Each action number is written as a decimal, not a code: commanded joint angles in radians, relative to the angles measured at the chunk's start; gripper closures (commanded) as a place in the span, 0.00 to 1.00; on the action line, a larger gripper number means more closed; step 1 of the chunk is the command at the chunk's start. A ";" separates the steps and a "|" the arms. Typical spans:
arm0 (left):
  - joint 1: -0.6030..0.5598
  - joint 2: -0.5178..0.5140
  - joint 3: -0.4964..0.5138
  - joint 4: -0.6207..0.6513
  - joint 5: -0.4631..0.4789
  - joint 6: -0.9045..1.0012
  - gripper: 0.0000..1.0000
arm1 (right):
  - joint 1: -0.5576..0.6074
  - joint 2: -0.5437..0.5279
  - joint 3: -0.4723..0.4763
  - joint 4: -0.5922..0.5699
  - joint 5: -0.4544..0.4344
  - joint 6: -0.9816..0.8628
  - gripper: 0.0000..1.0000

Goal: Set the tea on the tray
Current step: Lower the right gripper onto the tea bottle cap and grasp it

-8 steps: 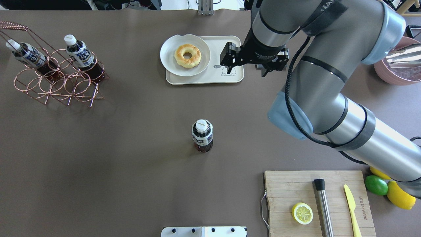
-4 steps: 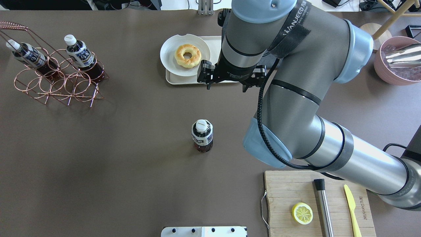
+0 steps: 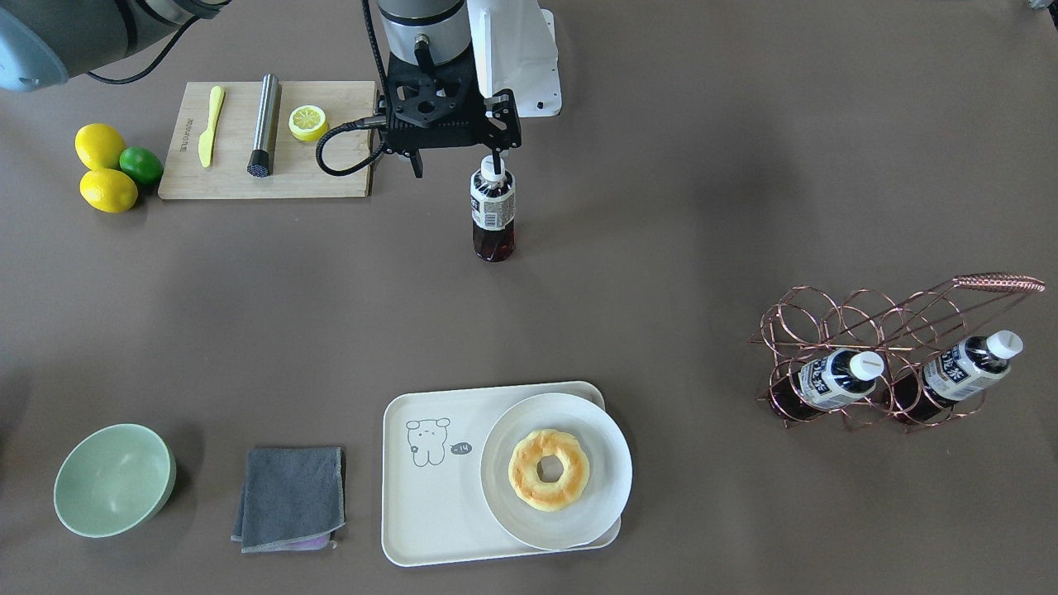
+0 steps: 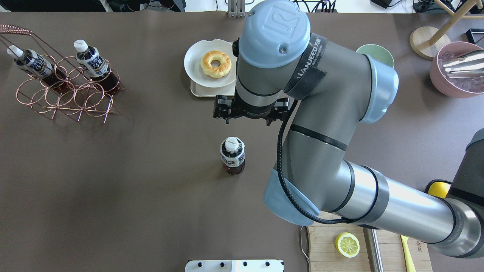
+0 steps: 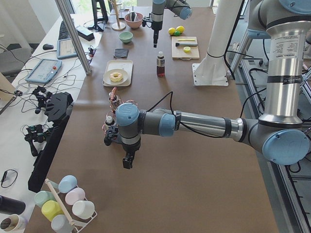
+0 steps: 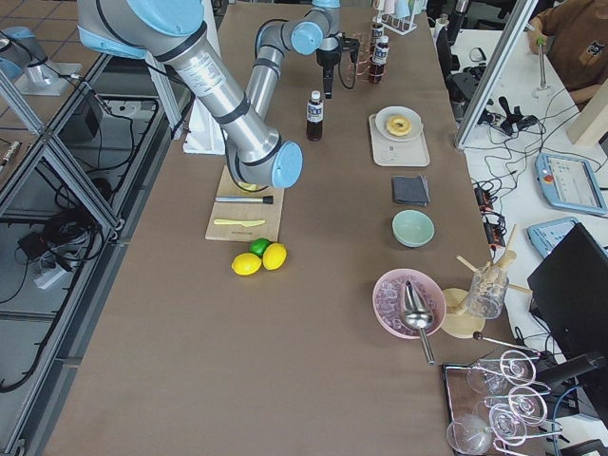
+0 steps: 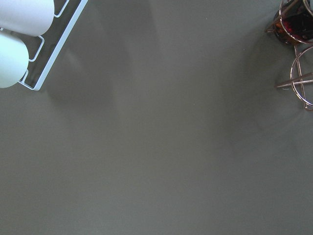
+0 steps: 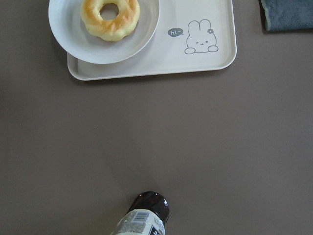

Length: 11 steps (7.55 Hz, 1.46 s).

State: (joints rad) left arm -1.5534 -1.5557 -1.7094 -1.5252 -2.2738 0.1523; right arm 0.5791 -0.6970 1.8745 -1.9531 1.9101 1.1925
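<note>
Approach underway: my right gripper (image 4: 247, 121) has swung off the right end of the cream-white rectangular tray with the outline animal drawing (image 4: 194, 90) toward the near side. It now hangs between the tray and the small clear white-capped bottle of dark reddish-brown tea (image 4: 232, 155), fingers spread wide, holding nothing. Tea unmoved, upright on the brown table (image 4: 113, 207), near of the tray and well apart. Pick not started; lowering over the cap looks next. Left gripper (image 5: 126, 165): opening can't be told.
</note>
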 commanded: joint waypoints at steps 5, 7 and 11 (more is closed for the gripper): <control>-0.011 -0.004 -0.001 0.017 0.007 0.000 0.03 | -0.093 0.082 -0.117 0.008 -0.065 0.010 0.00; -0.019 -0.009 -0.003 0.017 0.007 0.000 0.03 | -0.090 0.077 -0.120 0.006 -0.066 0.010 0.06; -0.036 -0.033 -0.001 0.048 0.005 0.000 0.03 | -0.090 0.067 -0.117 0.006 -0.065 0.010 0.07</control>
State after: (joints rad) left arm -1.5836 -1.5807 -1.7119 -1.4851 -2.2673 0.1519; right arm 0.4892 -0.6294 1.7555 -1.9466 1.8450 1.2026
